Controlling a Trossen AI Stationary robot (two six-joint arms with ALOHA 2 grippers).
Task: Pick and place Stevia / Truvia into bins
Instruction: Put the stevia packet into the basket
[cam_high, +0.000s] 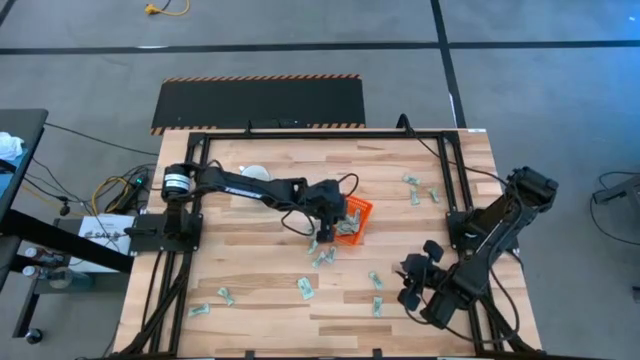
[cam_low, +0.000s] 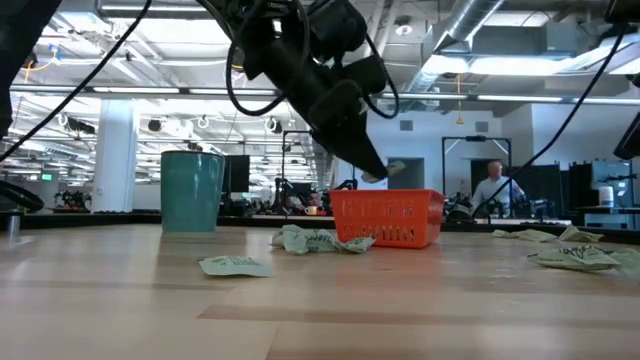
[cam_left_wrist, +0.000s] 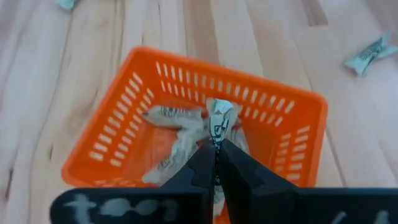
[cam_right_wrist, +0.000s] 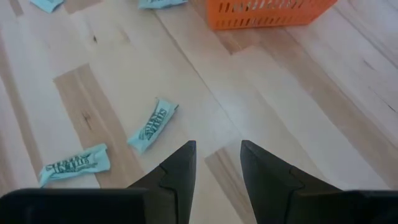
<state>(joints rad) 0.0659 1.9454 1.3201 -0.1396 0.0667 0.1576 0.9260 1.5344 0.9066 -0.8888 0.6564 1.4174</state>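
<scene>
The orange bin (cam_high: 355, 218) (cam_low: 386, 218) (cam_left_wrist: 186, 124) stands on the table's middle with a few pale green sachets (cam_left_wrist: 171, 134) lying inside it. My left gripper (cam_left_wrist: 216, 149) (cam_low: 375, 172) hovers just over the bin, shut on one sachet (cam_left_wrist: 219, 118). More sachets lie flat on the wood: a cluster at the bin's near-left side (cam_high: 322, 252) (cam_low: 312, 240), some near the front edge (cam_high: 305, 288), and some toward the far right (cam_high: 415, 190). My right gripper (cam_right_wrist: 217, 158) (cam_high: 410, 285) is open, low over bare wood at the near right, with two sachets (cam_right_wrist: 152, 124) ahead of it. My left gripper pinches one sachet between its two fingers at the sachet's lower end (cam_left_wrist: 216, 138), coming from above and slanting down. The sachet sticks out crumpled past the fingertips and is lifted clear, above the bin's inside (cam_low: 396, 168).
A mug (cam_low: 192, 190) (cam_high: 255, 172) stands on the table left of the bin, beside my left arm. A black frame (cam_high: 455, 170) runs around the table's edges. In the low view a person (cam_low: 493, 185) shows far off in the room. Bare wood lies between the bin and my right gripper.
</scene>
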